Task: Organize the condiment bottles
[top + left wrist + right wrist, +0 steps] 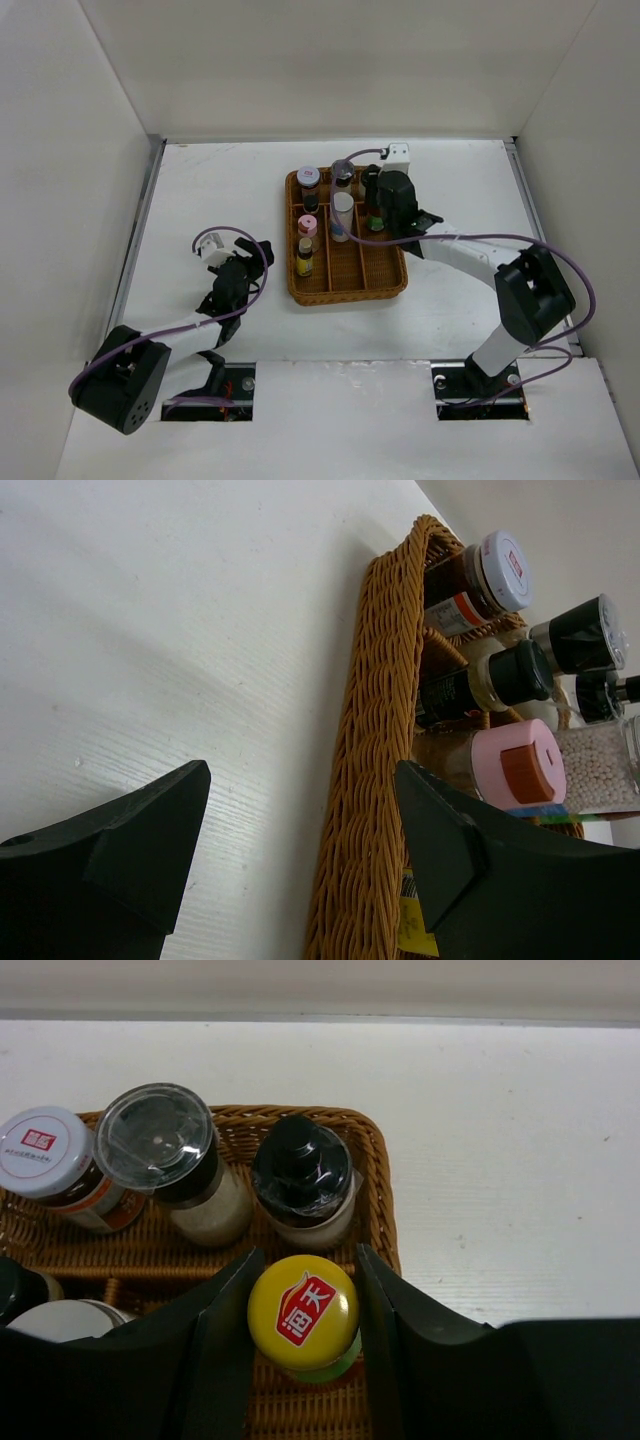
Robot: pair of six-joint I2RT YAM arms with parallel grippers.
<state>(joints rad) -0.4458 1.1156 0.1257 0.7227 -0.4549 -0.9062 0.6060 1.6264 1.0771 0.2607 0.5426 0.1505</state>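
Observation:
Several condiment bottles stand in the brown wicker tray (345,285). In its left column are a white-lidded jar (309,177), a dark bottle (311,200), a pink-capped jar (308,225) and a small yellow-labelled bottle (304,258). The tall white shaker (343,215) stands in the middle. My right gripper (308,1255) is over the tray's far right part. Its fingers are opening around the yellow-capped sauce bottle (303,1312), which stands upright in the tray. My left gripper (300,780) is open and empty, low over the table, left of the tray wall (370,780).
In the right wrist view a clear-lidded shaker (157,1135), a black-capped jar (300,1170) and a white-lidded jar (40,1145) stand along the tray's far rim (375,1160). White walls enclose the table on three sides.

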